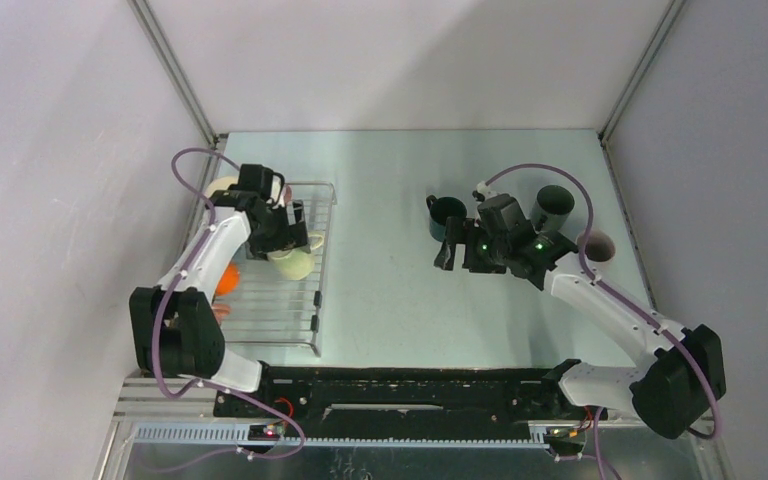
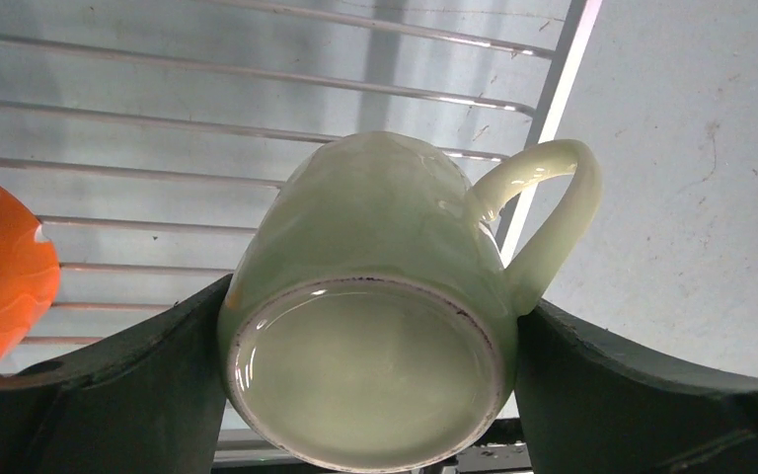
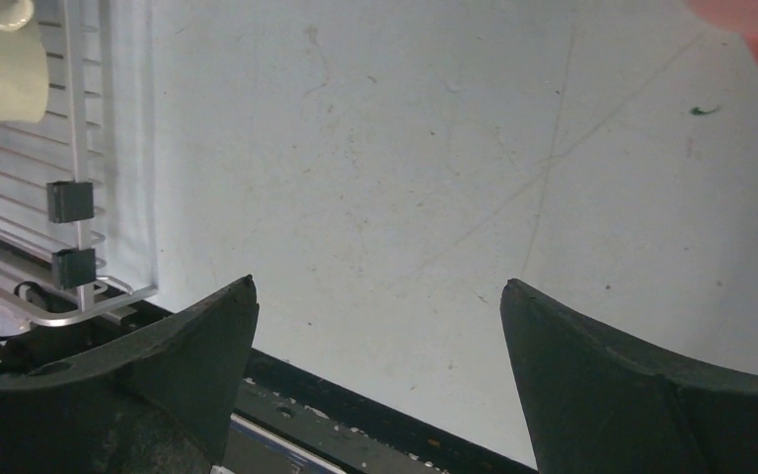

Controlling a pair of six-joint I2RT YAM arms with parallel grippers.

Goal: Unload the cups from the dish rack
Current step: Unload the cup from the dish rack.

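**Left.** The dish rack [image 1: 300, 318] lies flat on the worktop [image 1: 390, 290], near its left edge. An orange cup [image 1: 226, 280] and a cream cup [image 1: 222, 187] rest on its wires, each partly hidden by the arm. The left end effector [image 2: 380, 296] reaches down over the rack's right half. It is closed, at a wide spread, on a pale green cup [image 2: 375, 296], with one finger against each flank. The cup's base faces the wrist camera, so the cup appears to stand mouth-down, probably to drain. Its handle points right, clear of the fingers [image 2: 138, 385], which leaves them smooth wall to press on. Whether the cup has left the wires cannot be told.

**Centre.** Bare worktop separates the rack from the unloaded cups, probably to keep the two arms apart.

**Right.** Two dark cups [image 1: 447, 212] [image 1: 554, 205] and a pale-rimmed cup [image 1: 597, 245] stand mouth-up on the worktop, well apart from the rack. The right end effector [image 3: 380, 286] hangs between them, fully spread and holding nothing, and faces the open centre. Judged from this layout, unloading is partly done.
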